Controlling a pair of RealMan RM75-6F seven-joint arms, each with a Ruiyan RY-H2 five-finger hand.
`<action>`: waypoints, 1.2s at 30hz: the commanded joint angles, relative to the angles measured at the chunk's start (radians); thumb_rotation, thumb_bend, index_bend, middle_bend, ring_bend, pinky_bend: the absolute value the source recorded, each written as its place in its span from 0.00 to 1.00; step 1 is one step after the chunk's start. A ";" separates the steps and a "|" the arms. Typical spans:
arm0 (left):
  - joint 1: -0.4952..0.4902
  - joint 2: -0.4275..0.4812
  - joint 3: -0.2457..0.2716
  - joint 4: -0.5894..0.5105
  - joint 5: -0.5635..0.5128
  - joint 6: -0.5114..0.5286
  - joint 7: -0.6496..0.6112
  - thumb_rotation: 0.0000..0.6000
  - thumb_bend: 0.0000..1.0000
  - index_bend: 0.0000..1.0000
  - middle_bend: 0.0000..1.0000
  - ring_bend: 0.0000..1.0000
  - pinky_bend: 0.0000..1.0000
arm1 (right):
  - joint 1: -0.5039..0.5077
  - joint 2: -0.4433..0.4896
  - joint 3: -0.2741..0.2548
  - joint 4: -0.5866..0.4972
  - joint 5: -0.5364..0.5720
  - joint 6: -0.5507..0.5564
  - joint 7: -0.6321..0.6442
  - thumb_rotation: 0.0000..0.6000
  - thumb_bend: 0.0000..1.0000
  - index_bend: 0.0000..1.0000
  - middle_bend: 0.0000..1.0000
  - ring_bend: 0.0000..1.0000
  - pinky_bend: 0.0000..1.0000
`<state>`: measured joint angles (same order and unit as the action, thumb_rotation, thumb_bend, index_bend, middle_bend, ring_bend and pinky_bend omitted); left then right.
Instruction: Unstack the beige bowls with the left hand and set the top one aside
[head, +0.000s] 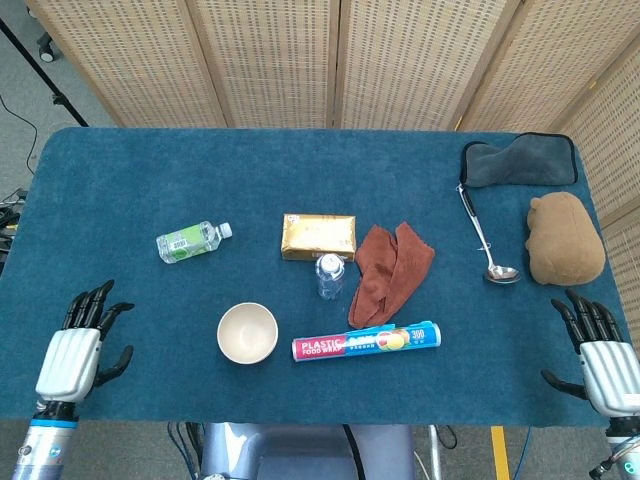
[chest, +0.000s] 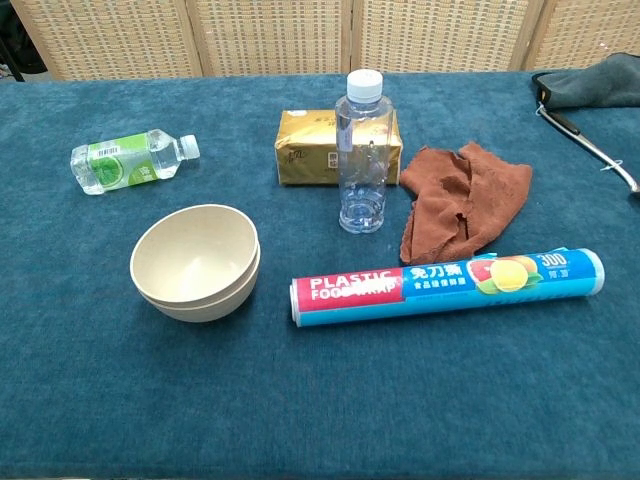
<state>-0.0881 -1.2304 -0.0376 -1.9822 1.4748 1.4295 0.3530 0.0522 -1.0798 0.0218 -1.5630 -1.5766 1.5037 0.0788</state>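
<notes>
The white-backed left hand hovers over the front left corner of the blue carpeted counter, palm down, its black fingers spread apart and pointing toward the far edge, holding nothing. It shows only in the head view. The two stacked beige bowls sit near the front edge, left of centre, well apart from that hand, the top one nested in the lower. Toward the left edge lies a small green-labelled water bottle on its side. At the centre stand a gold foil-wrapped packet and an upright clear plastic bottle, with a crumpled rust-brown cloth beside them and a blue roll of plastic food wrap along the front. Near the right edge lie a metal ladle, a grey folded cloth and a brown plush toy. The right hand hangs at the front right corner, fingers splayed, empty. Woven wicker screens stand behind the counter.
</notes>
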 joint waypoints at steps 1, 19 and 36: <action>-0.046 -0.033 -0.021 -0.003 -0.030 -0.057 0.038 1.00 0.35 0.28 0.00 0.02 0.00 | -0.001 0.001 -0.001 -0.001 -0.002 0.001 0.001 1.00 0.10 0.08 0.00 0.00 0.05; -0.198 -0.159 -0.086 -0.038 -0.217 -0.198 0.189 1.00 0.35 0.29 0.00 0.02 0.00 | -0.011 0.012 0.003 0.002 -0.002 0.025 0.029 1.00 0.10 0.08 0.00 0.00 0.05; -0.246 -0.203 -0.089 -0.009 -0.275 -0.171 0.260 1.00 0.35 0.31 0.00 0.02 0.00 | -0.029 0.021 0.006 -0.009 -0.010 0.063 0.026 1.00 0.10 0.08 0.00 0.00 0.05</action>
<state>-0.3309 -1.4313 -0.1224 -1.9955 1.2035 1.2546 0.6090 0.0232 -1.0591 0.0273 -1.5717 -1.5866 1.5668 0.1050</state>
